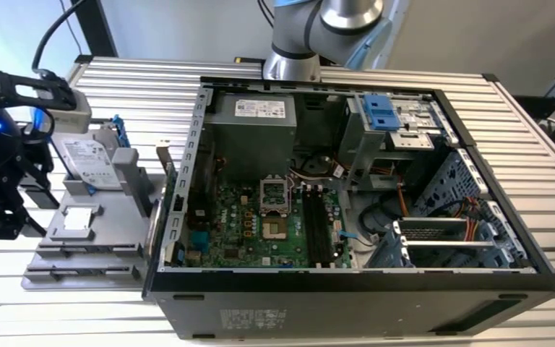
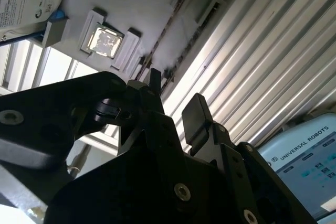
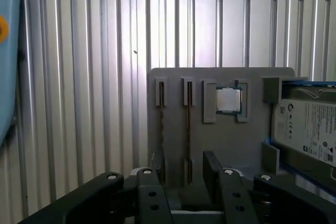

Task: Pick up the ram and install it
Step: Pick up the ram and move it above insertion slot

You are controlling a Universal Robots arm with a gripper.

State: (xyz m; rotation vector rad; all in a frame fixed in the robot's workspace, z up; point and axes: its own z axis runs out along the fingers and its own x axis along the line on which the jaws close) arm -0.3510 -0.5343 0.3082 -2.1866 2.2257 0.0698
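Where the ribbed aluminium table (image 3: 79,103) stretches wide beside the matte grey parts tray (image 3: 236,140), the gripper (image 3: 184,166) hovers with black fingers (image 3: 218,192) parted, holding nothing. The ram (image 3: 188,127), a thin dark strip edge-on, stands in a tray slot in line with the gap, a like stick (image 3: 161,129) beside it.

A ribbed metal table (image 1: 538,137) carries an open computer case (image 1: 355,307) and, just beside it on the exterior view's left, a grey parts holder (image 1: 84,271).
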